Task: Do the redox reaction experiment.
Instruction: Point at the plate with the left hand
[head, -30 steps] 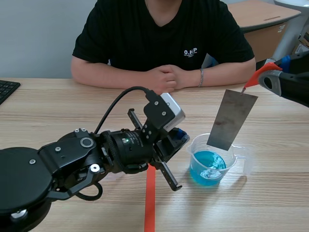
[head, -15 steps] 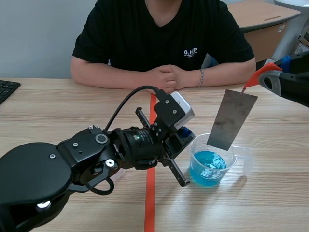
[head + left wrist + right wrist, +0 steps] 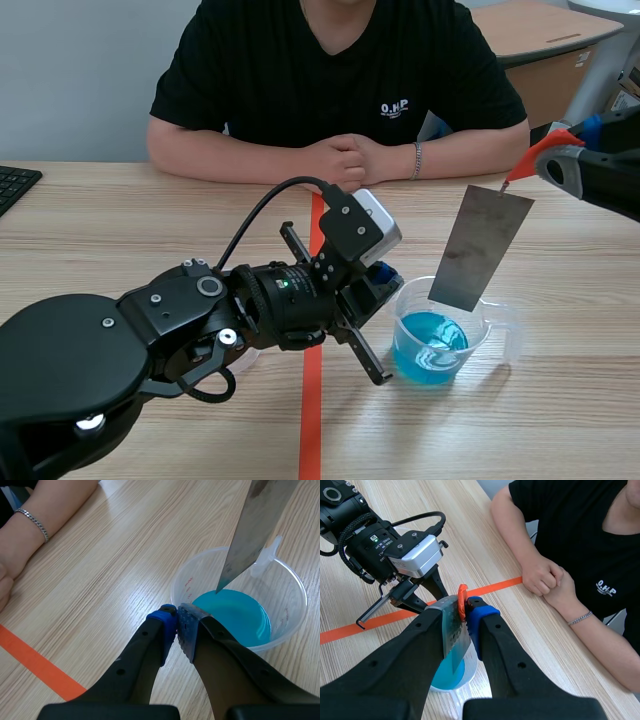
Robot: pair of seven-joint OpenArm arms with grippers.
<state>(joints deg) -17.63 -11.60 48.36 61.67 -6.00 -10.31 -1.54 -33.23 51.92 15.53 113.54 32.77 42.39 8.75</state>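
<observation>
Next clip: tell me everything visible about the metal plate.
The metal plate is a thin, flat rectangle of dull grey metal with faint brownish stains. It hangs tilted from an orange-red clip pinched in the right gripper. Its lower edge hangs over the mouth of the clear plastic beaker, above the blue liquid.

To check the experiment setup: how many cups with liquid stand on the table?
1. The clear cup of blue liquid stands ahead of the left gripper, under the metal sheet on the orange clip. The left arm may hide others.
</observation>
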